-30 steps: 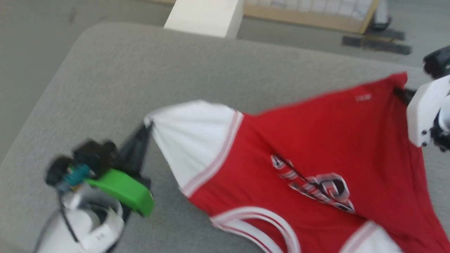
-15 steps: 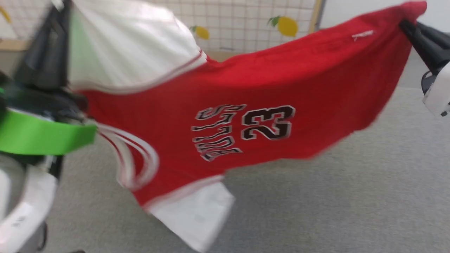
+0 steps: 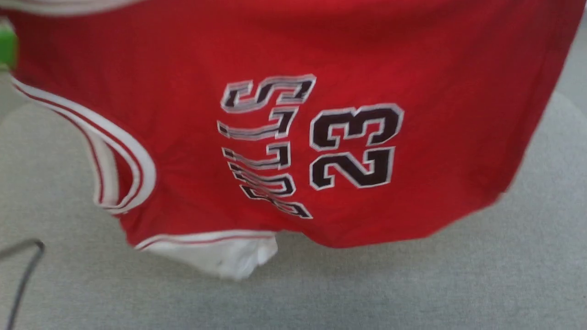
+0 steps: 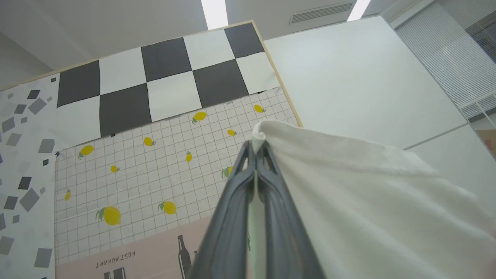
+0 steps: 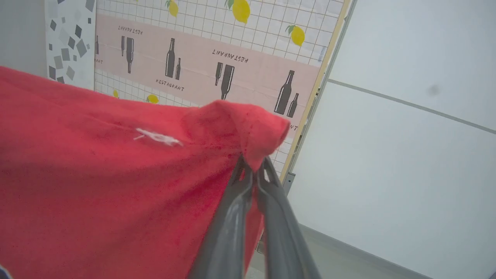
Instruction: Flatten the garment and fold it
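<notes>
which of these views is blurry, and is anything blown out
Head view: the garment is motion-blurred, with its hem and white sleeve edges smeared, though the lettering stays legible. Left wrist view: sharp throughout, but the ceiling lights are blown out to plain white. Right wrist view: the backdrop is crisp, while the garment's small white logo is smeared.

Blocked across the top and middle of the head view by the shirt (image 3: 412,59), hanging like a curtain. Open only below its lower edge, over bare grey bench (image 3: 412,293), widest at the right. Crossed at the lower left by a thin dark cable (image 3: 25,270). Beside the left tool (image 4: 254,149), pinched on white cloth: free on its view's left toward the patterned board (image 4: 155,155), closed on the right by cloth. Beside the right tool (image 5: 254,166), pinched on a red corner: free toward the pale wall (image 5: 387,162).
</notes>
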You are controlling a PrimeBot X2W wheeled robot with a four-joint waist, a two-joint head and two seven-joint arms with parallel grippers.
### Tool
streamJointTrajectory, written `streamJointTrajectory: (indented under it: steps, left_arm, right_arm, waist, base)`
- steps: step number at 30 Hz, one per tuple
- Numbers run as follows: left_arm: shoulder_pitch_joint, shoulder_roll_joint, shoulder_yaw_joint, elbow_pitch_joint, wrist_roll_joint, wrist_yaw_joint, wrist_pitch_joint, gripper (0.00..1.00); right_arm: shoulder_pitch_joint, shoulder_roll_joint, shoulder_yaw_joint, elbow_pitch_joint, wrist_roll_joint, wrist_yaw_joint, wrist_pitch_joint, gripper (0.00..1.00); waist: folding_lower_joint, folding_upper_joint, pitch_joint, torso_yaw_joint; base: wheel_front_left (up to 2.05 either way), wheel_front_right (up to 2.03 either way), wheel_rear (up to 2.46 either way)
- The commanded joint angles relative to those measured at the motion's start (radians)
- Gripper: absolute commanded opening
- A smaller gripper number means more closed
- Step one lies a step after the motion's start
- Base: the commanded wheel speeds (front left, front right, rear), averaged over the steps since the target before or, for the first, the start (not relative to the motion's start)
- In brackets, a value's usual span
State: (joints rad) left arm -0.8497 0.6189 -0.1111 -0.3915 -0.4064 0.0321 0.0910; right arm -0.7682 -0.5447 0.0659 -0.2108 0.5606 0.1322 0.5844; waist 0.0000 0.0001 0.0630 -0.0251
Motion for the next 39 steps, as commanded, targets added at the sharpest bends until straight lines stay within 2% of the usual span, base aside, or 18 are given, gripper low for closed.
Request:
streamJointTrajectory:
  steps: [1, 7, 14, 17, 24, 31, 35, 39]
  left_arm:
    - [-0.056, 0.009, -0.002, 0.035, -0.006, -0.012, 0.004, 0.00]
    - [-0.287, 0.023, -0.029, 0.236, -0.002, -0.072, 0.010, 0.00]
    - [-0.573, 0.014, -0.104, 0.507, 0.059, -0.124, -0.048, 0.00]
    - [-0.678, 0.001, -0.121, 0.615, 0.089, -0.129, -0.094, 0.00]
    - [-0.865, -0.054, -0.145, 0.837, 0.135, -0.122, -0.246, 0.00]
    - [-0.851, -0.097, -0.199, 0.977, 0.131, -0.141, -0.309, 0.00]
    - [-0.728, -0.111, -0.214, 1.016, 0.110, -0.145, -0.332, 0.00]
    - [-0.519, -0.127, -0.229, 1.016, 0.091, -0.144, -0.347, 0.00]
  right_arm:
    - [-0.039, 0.007, -0.002, 0.012, -0.010, -0.002, -0.015, 0.00]
    - [-0.199, -0.003, 0.052, 0.106, -0.056, -0.002, -0.093, 0.00]
    - [-0.441, 0.023, 0.153, 0.338, -0.109, -0.002, -0.265, 0.00]
    - [-0.538, 0.036, 0.213, 0.436, -0.144, -0.002, -0.350, 0.00]
    - [-0.728, 0.089, 0.278, 0.678, -0.180, -0.002, -0.518, 0.00]
    - [-0.757, 0.125, 0.343, 0.837, -0.197, -0.002, -0.623, 0.00]
    - [-0.688, 0.147, 0.394, 0.905, -0.189, -0.002, -0.678, 0.00]
    - [-0.576, 0.167, 0.458, 0.963, -0.181, -0.002, -0.724, 0.00]
  waist:
    - [0.0000, -0.0001, 0.091, -0.021]
    - [0.0000, -0.0001, 0.233, -0.050]
    - [0.0000, -0.0001, 0.380, -0.081]
    - [0.0000, -0.0001, 0.424, -0.092]
    - [0.0000, -0.0001, 0.490, -0.084]
    - [0.0000, -0.0001, 0.518, -0.057]
    - [0.0000, -0.0001, 0.501, -0.039]
    - [0.0000, -0.0001, 0.450, -0.019]
  base:
    - [0.00, 0.00, 0.00]
    - [0.00, 0.00, 0.00]
    - [0.00, 0.00, 0.00]
    - [0.00, 0.00, 0.00]
    - [0.00, 0.00, 0.00]
    - [0.00, 0.00, 0.00]
    - [0.00, 0.00, 0.00]
    - [0.00, 0.00, 0.00]
